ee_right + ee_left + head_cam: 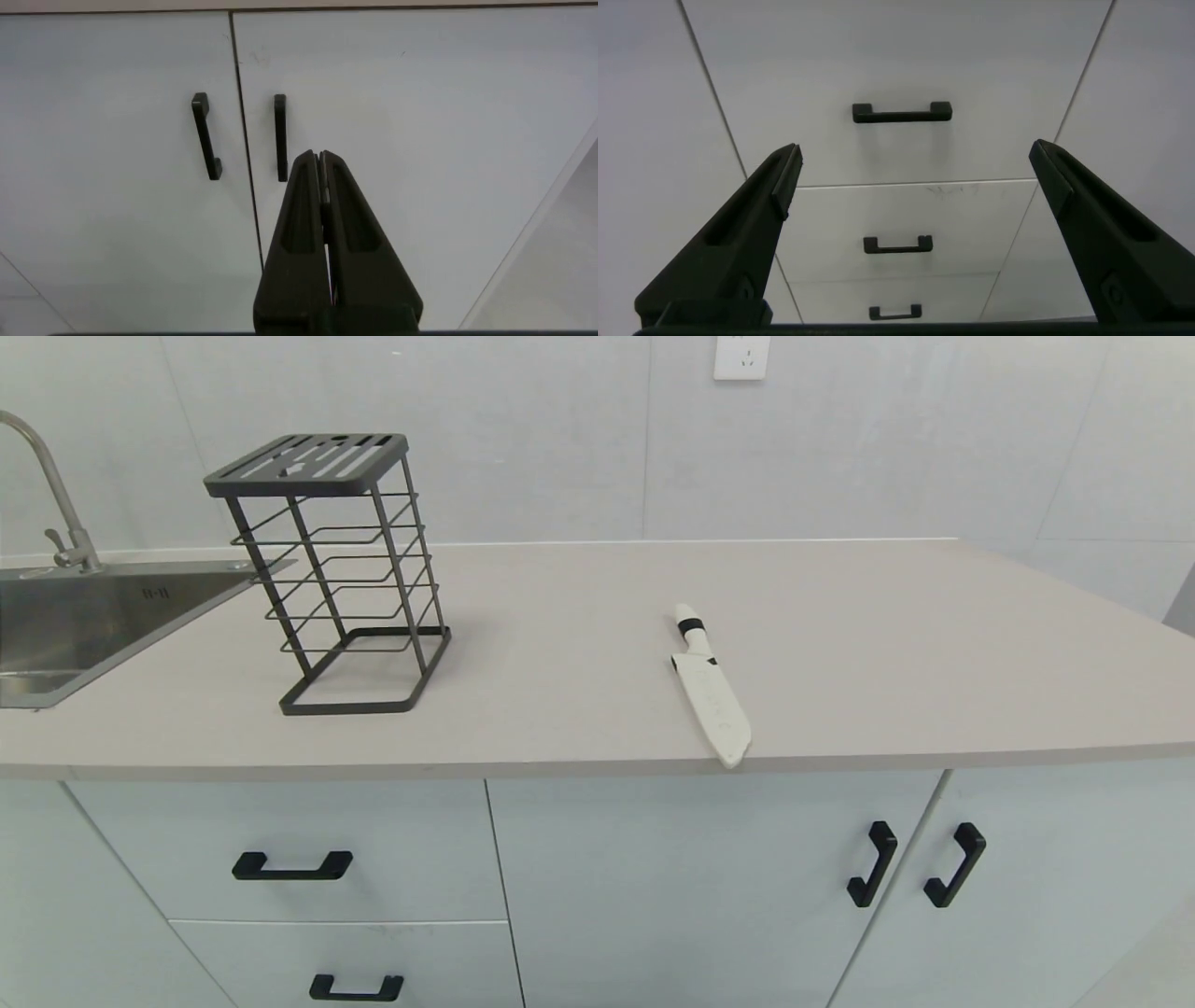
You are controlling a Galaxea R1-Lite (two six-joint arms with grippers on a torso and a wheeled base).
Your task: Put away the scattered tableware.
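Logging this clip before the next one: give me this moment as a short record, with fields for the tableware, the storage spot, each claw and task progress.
tableware: one knife, lying flat on the countertop, blade tip at the front edge
storage: black wire rack with slotted top, upright, apart from the knife, on its left near the sink
left claw: open, holding nothing, facing the drawers
right claw: shut, holding nothing, facing the cabinet doors
progress: knife not yet picked up
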